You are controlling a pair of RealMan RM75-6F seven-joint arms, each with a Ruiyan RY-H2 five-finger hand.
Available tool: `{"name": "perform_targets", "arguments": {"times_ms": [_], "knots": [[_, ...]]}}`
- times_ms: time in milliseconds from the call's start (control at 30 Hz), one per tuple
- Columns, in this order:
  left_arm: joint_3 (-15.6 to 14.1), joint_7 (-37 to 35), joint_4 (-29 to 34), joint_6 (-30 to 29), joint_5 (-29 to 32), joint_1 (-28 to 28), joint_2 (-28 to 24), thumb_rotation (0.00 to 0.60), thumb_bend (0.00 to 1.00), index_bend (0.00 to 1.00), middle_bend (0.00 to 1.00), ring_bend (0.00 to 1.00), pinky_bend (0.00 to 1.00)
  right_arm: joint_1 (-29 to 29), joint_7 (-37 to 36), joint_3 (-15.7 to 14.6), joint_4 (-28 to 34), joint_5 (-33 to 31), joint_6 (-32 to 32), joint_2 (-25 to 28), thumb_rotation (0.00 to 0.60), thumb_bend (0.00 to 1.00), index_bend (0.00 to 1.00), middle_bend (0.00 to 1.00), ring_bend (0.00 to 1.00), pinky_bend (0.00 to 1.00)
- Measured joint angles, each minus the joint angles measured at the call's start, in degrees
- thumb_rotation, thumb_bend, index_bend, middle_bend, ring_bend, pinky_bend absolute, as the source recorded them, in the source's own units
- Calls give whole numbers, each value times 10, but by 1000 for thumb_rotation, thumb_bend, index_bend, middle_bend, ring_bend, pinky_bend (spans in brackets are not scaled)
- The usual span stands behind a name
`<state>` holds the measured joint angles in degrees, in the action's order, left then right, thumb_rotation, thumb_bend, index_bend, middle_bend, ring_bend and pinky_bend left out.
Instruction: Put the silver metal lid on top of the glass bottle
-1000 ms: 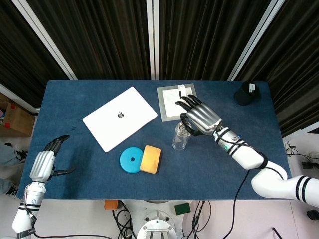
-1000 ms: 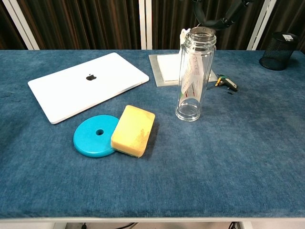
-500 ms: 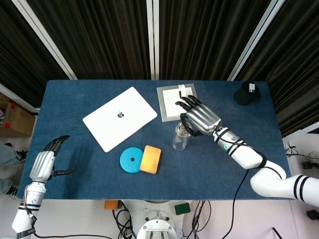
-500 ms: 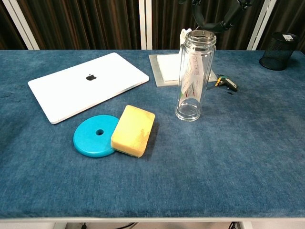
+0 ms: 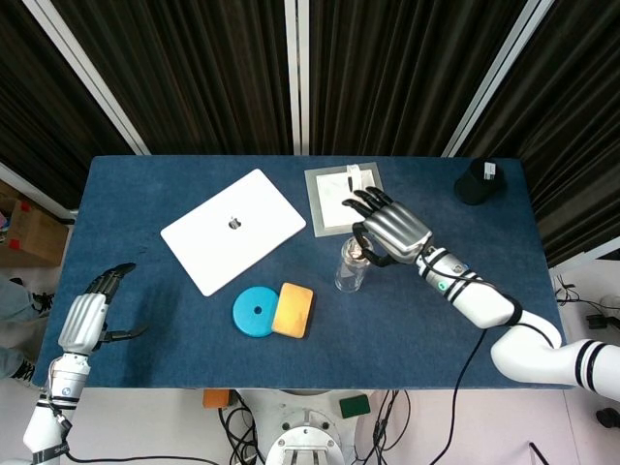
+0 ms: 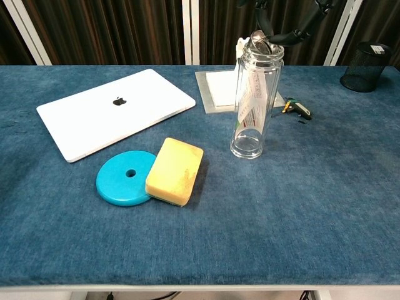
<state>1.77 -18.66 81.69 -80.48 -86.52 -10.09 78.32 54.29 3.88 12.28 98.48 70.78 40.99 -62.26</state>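
The clear glass bottle (image 6: 255, 100) stands upright on the blue table, right of centre, also seen from above as the bottle (image 5: 350, 269). The silver metal lid (image 6: 262, 42) lies tilted in the bottle's mouth, one edge raised. My right hand (image 5: 390, 229) hovers just over the mouth with spread fingers. Its dark fingertips (image 6: 292, 35) curve close beside the lid's edge, and I see no grip on it. My left hand (image 5: 85, 318) hangs at the table's near left corner, fingers apart and holding nothing.
A white laptop (image 5: 232, 230) lies closed at the left. A blue disc (image 6: 125, 178) and a yellow sponge (image 6: 175, 170) sit in front of the bottle's left. A white pad (image 5: 341, 194) lies behind the bottle, and a black mesh cup (image 6: 365, 57) stands far right.
The right hand's fingers are still a little above the bottle's mouth. The silver lid, already seen at the mouth before in the chest view, now shows tilted on the rim. The left hand has not moved.
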Motion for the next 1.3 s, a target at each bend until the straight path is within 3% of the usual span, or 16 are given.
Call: {"name": "perform_targets", "arguments": {"times_ms": [400,800,900,1033,1300], "knots": [[0,0,0,0,1,1,0,600,4,135,135,112,180,-2,-30,1,-1,25,2,5,600,355,389,78,0,0],[-1,-2,0,1,0,0,0,600,4,135,135,112,180,-24,-78,1,0,74,40,19,600,359,372,74,0,0],[0,-1,1,-2,0,1,-1,600,4,135,135,113,180,-35,-97,1,7,89,59,29,600,354,237,52,0,0],[0,2,4,-9,-2,4,-3,600,3,135,135,112,180,-67,-117,-6,19,115,107,44,600,329,11,4,0,0],[-4,26,22,-31,-10,16,-15,600,4,135,135,112,180,-206,-81,-69,7,178,292,30,600,327,0,0,0,0]]}}
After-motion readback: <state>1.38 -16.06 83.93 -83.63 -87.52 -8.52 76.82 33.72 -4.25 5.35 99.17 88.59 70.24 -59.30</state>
